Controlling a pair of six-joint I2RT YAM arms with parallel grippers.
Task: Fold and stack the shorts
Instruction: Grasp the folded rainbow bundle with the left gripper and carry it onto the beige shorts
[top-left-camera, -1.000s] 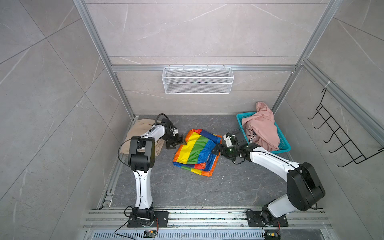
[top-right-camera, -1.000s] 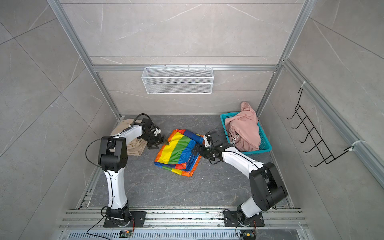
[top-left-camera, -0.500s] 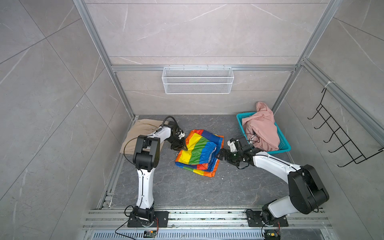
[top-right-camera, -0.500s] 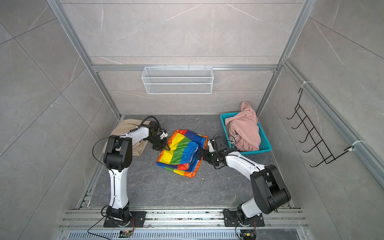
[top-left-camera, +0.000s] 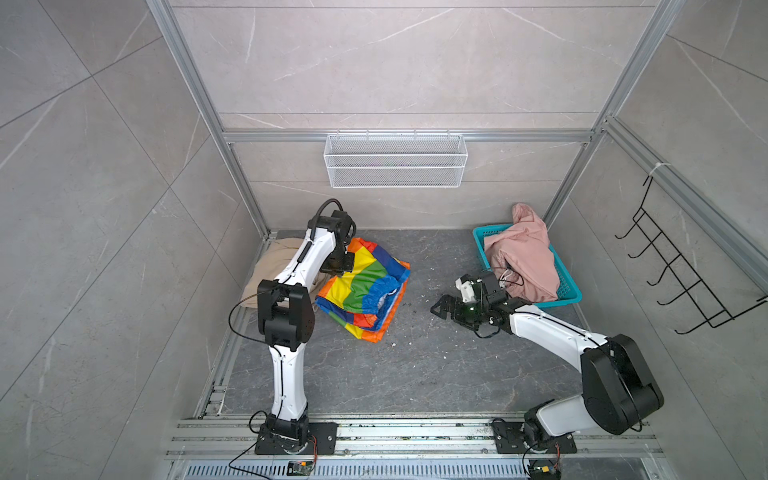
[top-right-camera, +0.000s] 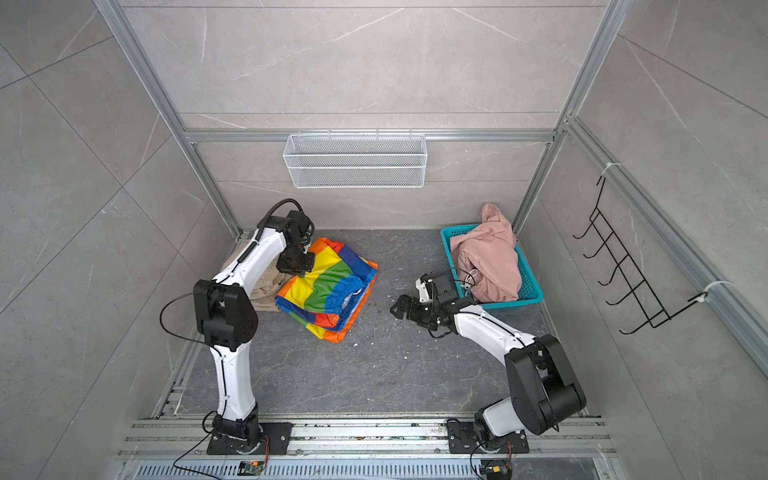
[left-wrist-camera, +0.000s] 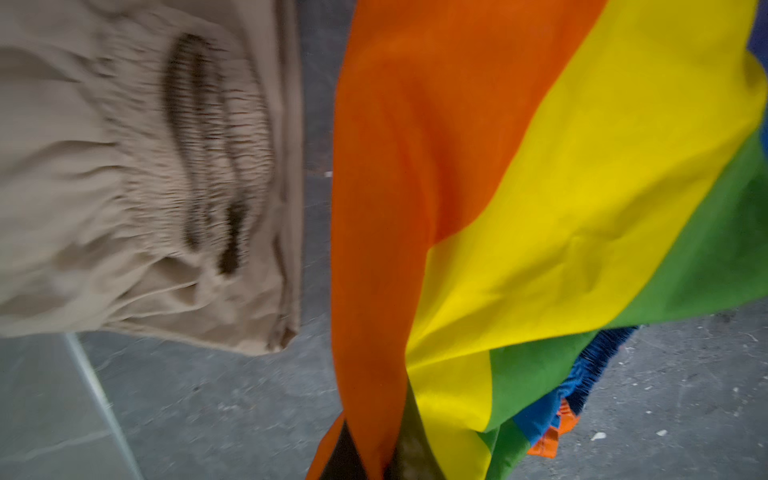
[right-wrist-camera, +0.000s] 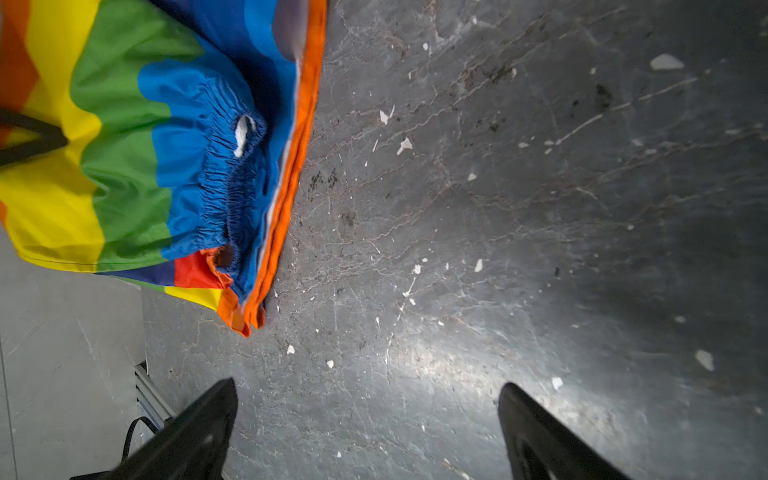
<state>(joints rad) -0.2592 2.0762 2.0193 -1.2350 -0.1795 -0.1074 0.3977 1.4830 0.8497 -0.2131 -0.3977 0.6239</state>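
Much open floor (top-left-camera: 415, 365) beside rainbow shorts (top-left-camera: 361, 286)

You're looking into a lab test cell: grey marble-look wall panels (top-left-camera: 395, 62) set in bare aluminium framing (top-left-camera: 407, 136), a white wire-mesh wall basket (top-left-camera: 395, 166) and a black wire hook rack (top-left-camera: 685, 266).

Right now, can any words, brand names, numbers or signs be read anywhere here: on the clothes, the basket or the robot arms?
No text can be read anywhere.
The rainbow-striped shorts, beige shorts and pink shorts: plain fabric, no label showing.
The teal basket and white arms: no visible marking.
The circuit boards by the arm bases: too small to tell.
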